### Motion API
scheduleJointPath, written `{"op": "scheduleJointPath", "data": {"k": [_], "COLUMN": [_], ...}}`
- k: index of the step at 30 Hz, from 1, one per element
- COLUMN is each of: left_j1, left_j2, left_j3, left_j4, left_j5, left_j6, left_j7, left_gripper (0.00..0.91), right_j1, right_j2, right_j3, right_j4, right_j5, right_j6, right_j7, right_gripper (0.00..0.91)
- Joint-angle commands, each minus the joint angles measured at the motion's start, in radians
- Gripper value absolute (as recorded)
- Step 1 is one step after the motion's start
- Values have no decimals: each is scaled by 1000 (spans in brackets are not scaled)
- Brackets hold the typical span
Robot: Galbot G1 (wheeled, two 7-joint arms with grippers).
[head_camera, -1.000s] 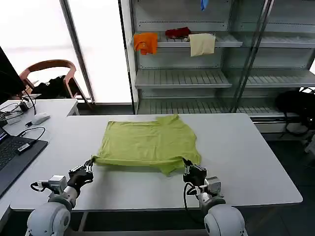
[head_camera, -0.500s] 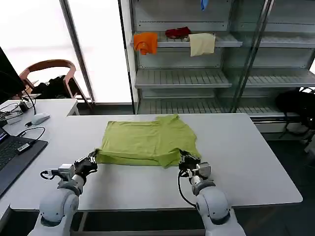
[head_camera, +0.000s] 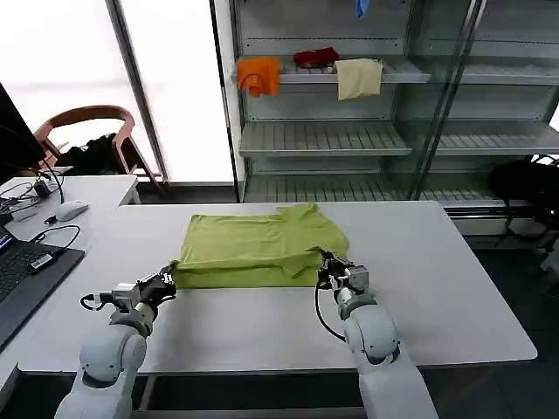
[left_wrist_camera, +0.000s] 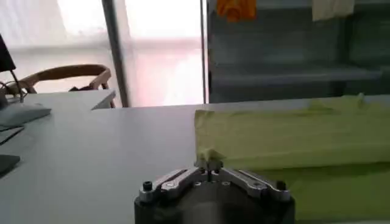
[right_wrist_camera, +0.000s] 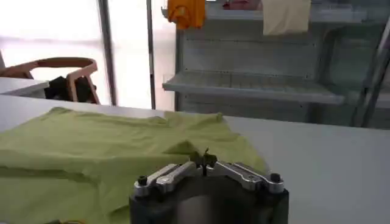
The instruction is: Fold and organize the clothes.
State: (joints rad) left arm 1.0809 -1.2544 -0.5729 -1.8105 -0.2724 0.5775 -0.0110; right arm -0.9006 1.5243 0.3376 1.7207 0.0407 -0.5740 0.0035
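The white tabletop (head_camera: 437,262) carried the lime T-shirt (head_camera: 258,244) near its middle, its near side edge lifted and doubled toward the far side edge. The left claw (head_camera: 166,281) was pinched shut on the shirt's near left corner, and the right claw (head_camera: 327,266) was clamped on the near right corner. To fold cleanly, I judged both corners should travel forward level and together, keeping the edge taut, then land square on the far side edge. A laptop (head_camera: 22,271) and a mouse (head_camera: 72,209) sat well off to the left, out of the path.
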Motion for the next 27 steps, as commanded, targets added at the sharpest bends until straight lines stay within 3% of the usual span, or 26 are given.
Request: {"op": "scheduleJointPath", "data": {"k": [1,15,19,27], "left_j1": [-15,8,33,53], "left_j2": [-2,2,1,11], "left_j3": [4,-13,-11,11], "left_j4": [17,-35,-36,-12], "left_j5": [14,12,14,35], "left_j6": [-1,-1,-1,1], "left_j7": [2,0,10,27], "left_gripper": [907,907,907,907], "right_j1": [35,80,-3,-185], "right_j2": [2,-17,-56,-120], "right_j3": [-1,49,53,76], "right_j4": [-43,-47,34,133], "right_j5": [-6,25,38,66], "right_j6": [-3,-4,-5,-4], "right_j7": [0,30,2,-6], "right_gripper": [907,907,907,907]}}
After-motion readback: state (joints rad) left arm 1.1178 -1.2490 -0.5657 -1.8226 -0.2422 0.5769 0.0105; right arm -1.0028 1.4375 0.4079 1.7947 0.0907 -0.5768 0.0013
